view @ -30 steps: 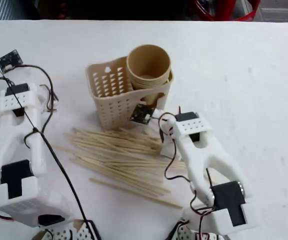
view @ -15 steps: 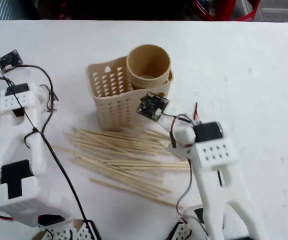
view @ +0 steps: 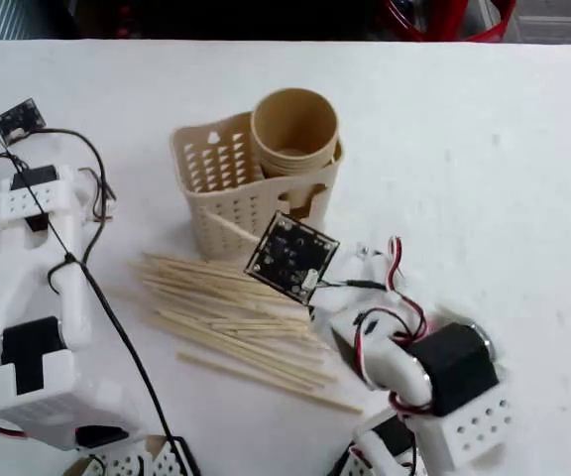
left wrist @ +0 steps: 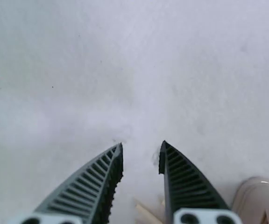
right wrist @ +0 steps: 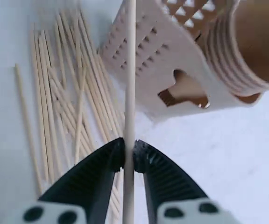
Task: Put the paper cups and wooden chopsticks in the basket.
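Note:
A beige perforated basket (view: 228, 193) stands mid-table with stacked paper cups (view: 294, 129) inside its right end. Several wooden chopsticks (view: 231, 312) lie scattered on the table in front of it. In the right wrist view my right gripper (right wrist: 129, 156) is shut on one chopstick (right wrist: 130, 70), held above the pile (right wrist: 62, 93) and pointing at the basket (right wrist: 158, 56) beside the cups (right wrist: 253, 42). From above, that chopstick's tip (view: 228, 225) sticks out past the right arm's camera board (view: 290, 256). My left gripper (left wrist: 140, 151) hangs open over bare table.
The left arm (view: 33, 258) lies folded along the table's left side with black cables (view: 107, 297) trailing across it. The right arm's body (view: 434, 377) rises at the front right. White table spreads out behind and to the right of the basket.
The right arm has risen and pulled back from the basket's front, lifting one chopstick off the pile. Its camera board now covers the basket's lower edge. The left arm has not moved.

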Controlling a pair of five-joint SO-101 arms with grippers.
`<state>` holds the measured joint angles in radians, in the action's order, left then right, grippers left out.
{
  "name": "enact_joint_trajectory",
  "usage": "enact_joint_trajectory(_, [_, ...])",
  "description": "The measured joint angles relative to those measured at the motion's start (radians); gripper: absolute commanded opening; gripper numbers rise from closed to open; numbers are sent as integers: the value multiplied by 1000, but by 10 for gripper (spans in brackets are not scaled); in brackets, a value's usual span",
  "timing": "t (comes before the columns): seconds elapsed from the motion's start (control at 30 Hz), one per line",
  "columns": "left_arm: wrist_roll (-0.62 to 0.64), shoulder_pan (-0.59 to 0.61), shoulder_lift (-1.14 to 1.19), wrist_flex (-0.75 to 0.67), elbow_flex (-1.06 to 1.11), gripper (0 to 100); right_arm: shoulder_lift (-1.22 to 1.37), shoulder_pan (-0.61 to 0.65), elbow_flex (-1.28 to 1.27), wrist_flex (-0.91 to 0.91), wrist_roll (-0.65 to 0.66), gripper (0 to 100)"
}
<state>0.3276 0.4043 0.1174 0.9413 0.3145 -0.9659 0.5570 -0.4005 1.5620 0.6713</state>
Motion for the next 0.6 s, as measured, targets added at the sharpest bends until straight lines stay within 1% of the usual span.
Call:
enact_joint_trajectory(0.13, [0, 0, 0, 0, 0, 151, 92, 52, 192, -41, -124, 16])
enact_joint_trajectory(0.27, [0, 0, 0, 0, 0, 151, 229, 61, 350, -169, -270, 16])
enact_joint_trajectory(0.37, [0, 0, 0, 0, 0, 151, 341, 63, 425, -318, -390, 16])
enact_joint_trajectory(0.5, [0, 0, 0, 0, 0, 151, 466, 63, 445, -565, -548, 16])
enact_joint_trajectory(0.6, [0, 0, 0, 0, 0, 151, 520, 63, 445, -721, -606, 16])
